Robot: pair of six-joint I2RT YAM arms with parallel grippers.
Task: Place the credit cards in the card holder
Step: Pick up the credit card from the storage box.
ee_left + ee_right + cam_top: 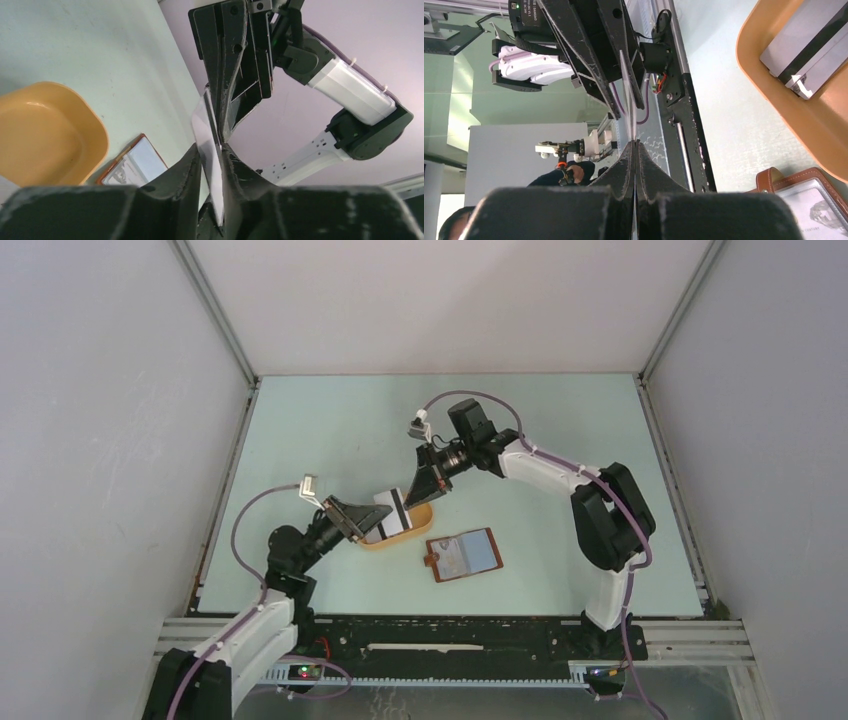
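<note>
My right fingers [623, 167] are pinched tight on one card [385, 508]. It shows edge-on in the right wrist view as a thin pale line running up from between the tips. My left fingers [187, 170] sit narrowly around the opposite end of that same card, one on each face. I cannot tell from either wrist view whether they are pressing it or just bracketing it. From above, the card spans the gap between the two sets of fingers near the centre of the frame, white with a dark stripe across it. It is raised off the counter [350, 420] over the left part of the orange tray [769, 100]. In the upper right of the right wrist view I see more cards [804, 47] lying flat in the tray, grey with a dark stripe. The card holder [465, 554] lies open and flat on the counter just to the lower right of the tray and apart from it. Its pale inside faces up, framed by a brown border, with its tab at the left edge. Neither set of fingers touches it.
</note>
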